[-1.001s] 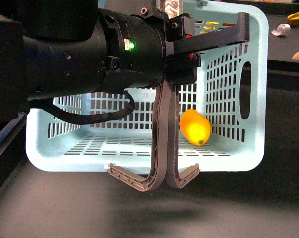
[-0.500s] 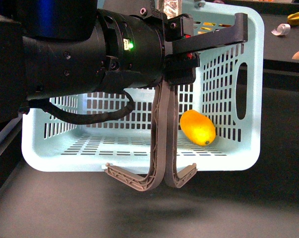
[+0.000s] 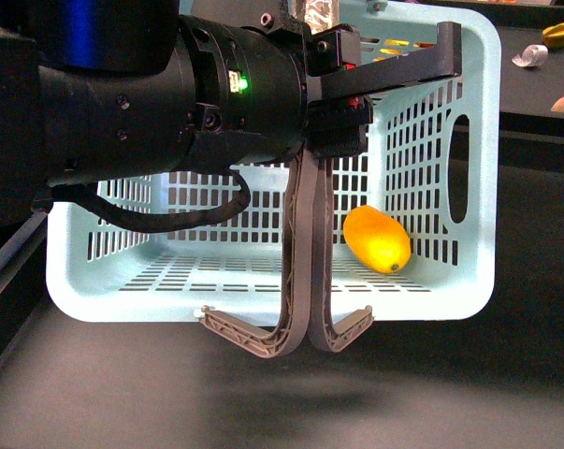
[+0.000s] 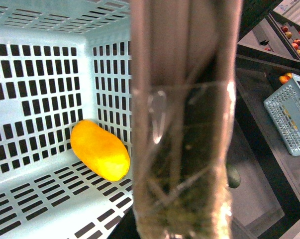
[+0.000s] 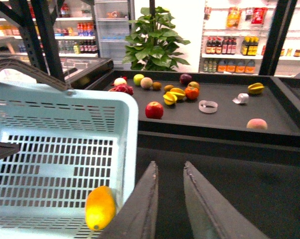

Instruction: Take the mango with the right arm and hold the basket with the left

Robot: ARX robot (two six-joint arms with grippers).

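Mango lies on its side on the slotted floor of the basket, in the corner under the end wall with the oval grip hole, its yellow end toward the near rim and its orange end toward the far wall. In the left wrist view the mango rests against the foot of a slotted wall of the basket. In the right wrist view the mango shows through the basket's mouth, just inside the pale aqua rim.

Both grey-brown ribbed handles stand pressed side by side over the middle of the basket and run up into the left gripper, which is clamped on them. One long black finger reaches across the basket toward its far rim. Close to the left wrist camera the handles fill the view, wrapped in clear tape. The left arm, black with a green light and a looping cable, hangs over the basket's other half.

The right gripper sits outside the basket, beside its corner; its two fingers stand a little apart with nothing between them.

Beyond the basket a dark tray carries a red apple, a tape roll, a peach and a star fruit.
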